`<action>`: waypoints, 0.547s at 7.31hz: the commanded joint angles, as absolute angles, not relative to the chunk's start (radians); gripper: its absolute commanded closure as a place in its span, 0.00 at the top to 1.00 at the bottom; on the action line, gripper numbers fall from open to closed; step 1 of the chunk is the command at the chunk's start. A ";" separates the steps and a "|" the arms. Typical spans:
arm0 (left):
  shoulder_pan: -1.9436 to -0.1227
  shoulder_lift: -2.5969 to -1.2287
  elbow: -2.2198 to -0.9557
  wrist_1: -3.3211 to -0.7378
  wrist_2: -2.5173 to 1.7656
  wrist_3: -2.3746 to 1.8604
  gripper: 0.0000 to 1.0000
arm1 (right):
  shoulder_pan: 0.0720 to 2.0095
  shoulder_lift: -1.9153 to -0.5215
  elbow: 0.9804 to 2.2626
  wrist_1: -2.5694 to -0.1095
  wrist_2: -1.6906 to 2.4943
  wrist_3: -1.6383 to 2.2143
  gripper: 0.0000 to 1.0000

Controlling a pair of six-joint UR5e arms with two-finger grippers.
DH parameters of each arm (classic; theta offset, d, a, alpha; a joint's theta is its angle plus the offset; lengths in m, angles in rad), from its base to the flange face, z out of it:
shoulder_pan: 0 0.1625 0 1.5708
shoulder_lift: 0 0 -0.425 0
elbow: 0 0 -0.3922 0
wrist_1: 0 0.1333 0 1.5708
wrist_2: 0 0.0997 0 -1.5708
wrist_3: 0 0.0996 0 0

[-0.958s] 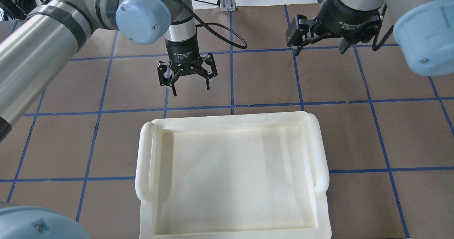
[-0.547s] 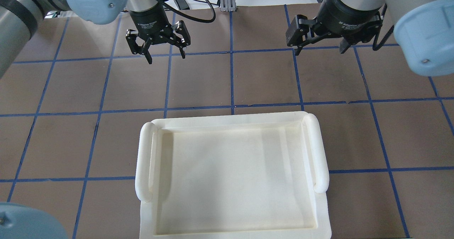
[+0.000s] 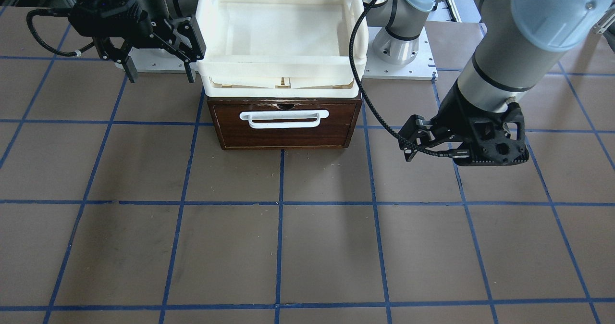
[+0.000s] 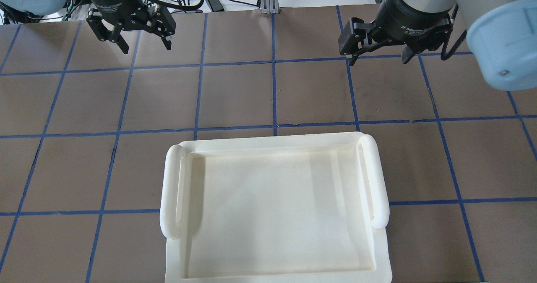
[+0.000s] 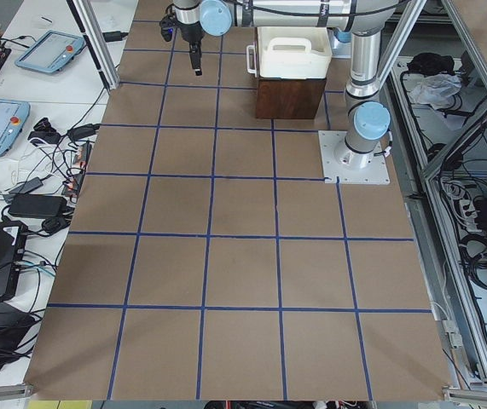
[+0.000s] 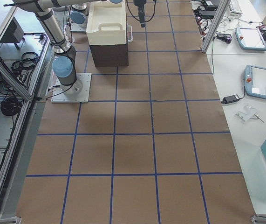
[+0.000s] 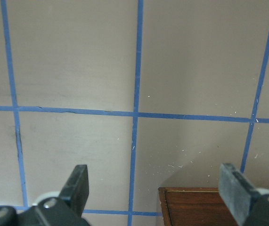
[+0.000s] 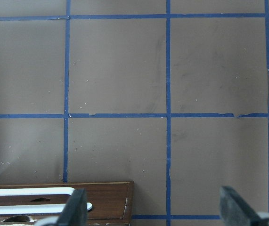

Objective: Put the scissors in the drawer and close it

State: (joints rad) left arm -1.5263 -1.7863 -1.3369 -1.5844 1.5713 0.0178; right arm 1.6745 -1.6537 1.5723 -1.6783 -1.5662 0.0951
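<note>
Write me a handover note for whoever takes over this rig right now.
Left gripper: jaws open, empty, hovering beside the cabinet.
Right gripper: jaws open, empty, on the other side.
Drawer: shut, flush in the cabinet; cream tray sits on top.
Scissors: in no view, probably inside the drawer, unconfirmed.
Left to do: nothing visible beyond checking that.

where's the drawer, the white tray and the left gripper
drawer (image 3: 288, 136), front-facing view, brown front panel below the handle
tray (image 3: 281, 68), front-facing view, near rim
left gripper (image 4: 147, 48), overhead view, midway between fingertips
</note>
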 commanded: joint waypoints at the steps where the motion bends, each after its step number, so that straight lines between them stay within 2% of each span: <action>1: -1.486 -1.723 -1.380 -1.575 1.575 0.143 1.00 | 1.675 -1.654 1.572 -1.678 -1.566 0.095 1.00; 4: -1.493 -1.646 -1.460 -1.559 1.571 0.135 1.00 | 1.675 -1.654 1.572 -1.677 -1.566 0.095 1.00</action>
State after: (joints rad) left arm -1.4895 -1.6741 -1.4255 -1.5705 1.5714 0.1369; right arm 1.6751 -1.6537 1.5723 -1.6779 -1.5662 0.0951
